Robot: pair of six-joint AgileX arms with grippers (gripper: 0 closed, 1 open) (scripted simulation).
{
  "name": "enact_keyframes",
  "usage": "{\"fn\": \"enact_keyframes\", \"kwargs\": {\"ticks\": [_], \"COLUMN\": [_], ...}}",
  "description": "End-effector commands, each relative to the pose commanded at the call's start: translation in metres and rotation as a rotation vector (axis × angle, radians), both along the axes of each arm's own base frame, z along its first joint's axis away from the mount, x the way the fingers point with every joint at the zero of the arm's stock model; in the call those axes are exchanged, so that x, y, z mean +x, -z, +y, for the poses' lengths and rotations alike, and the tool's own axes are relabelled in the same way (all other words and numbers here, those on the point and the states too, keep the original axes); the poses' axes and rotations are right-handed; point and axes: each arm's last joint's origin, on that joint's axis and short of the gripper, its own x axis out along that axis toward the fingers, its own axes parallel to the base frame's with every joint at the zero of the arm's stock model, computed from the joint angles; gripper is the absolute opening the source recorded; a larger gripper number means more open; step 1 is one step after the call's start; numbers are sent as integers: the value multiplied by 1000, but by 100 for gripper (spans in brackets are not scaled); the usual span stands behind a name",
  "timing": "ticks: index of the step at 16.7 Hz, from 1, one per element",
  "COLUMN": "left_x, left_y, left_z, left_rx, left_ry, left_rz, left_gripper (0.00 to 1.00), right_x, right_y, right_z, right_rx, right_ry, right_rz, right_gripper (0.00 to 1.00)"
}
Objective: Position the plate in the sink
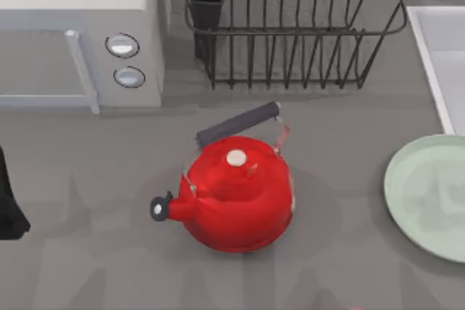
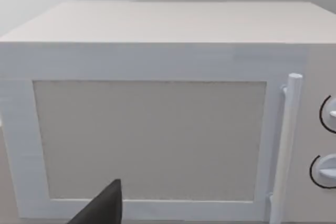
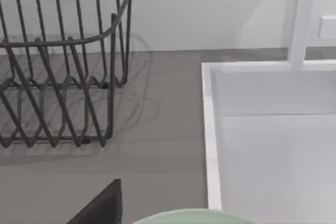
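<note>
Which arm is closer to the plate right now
Right. Its wrist camera looks ahead at the dish rack and sink, with the plate's rim at the bottom edge. The left arm sits at the table's far left, facing the microwave.

Quick layout rundown of the counter

You've got the kettle [image 1: 236,194] sitting mid-table, with the microwave [image 1: 80,34] behind it to the left and the dish rack [image 1: 290,30] behind it. The sink [image 1: 439,56] is at the far right, and the plate [image 1: 429,197] lies on the table just in front of it.
</note>
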Motion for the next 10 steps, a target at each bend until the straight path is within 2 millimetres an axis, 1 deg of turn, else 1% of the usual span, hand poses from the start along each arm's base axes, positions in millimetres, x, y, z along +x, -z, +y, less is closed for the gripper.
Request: {"fn": "enact_keyframes", "kwargs": {"ticks": [2, 4, 7, 10], "left_x": [0, 0, 0, 0], "left_y": [0, 0, 0, 0], "left_z": [0, 0, 0, 0], "left_rx": [0, 0, 0, 0], "left_ry": [0, 0, 0, 0], "left_rz": [0, 0, 0, 0], "left_gripper": [100, 100, 100, 100], "right_x": [10, 28, 65, 111], "right_y": [-18, -35, -52, -53], "right_z": [5, 12, 28, 52], "right_rx": [24, 42, 54, 41], "right_ry": [-25, -46, -66, -66], "right_rz": [135, 296, 566, 839], "right_gripper": [100, 100, 100, 100]}}
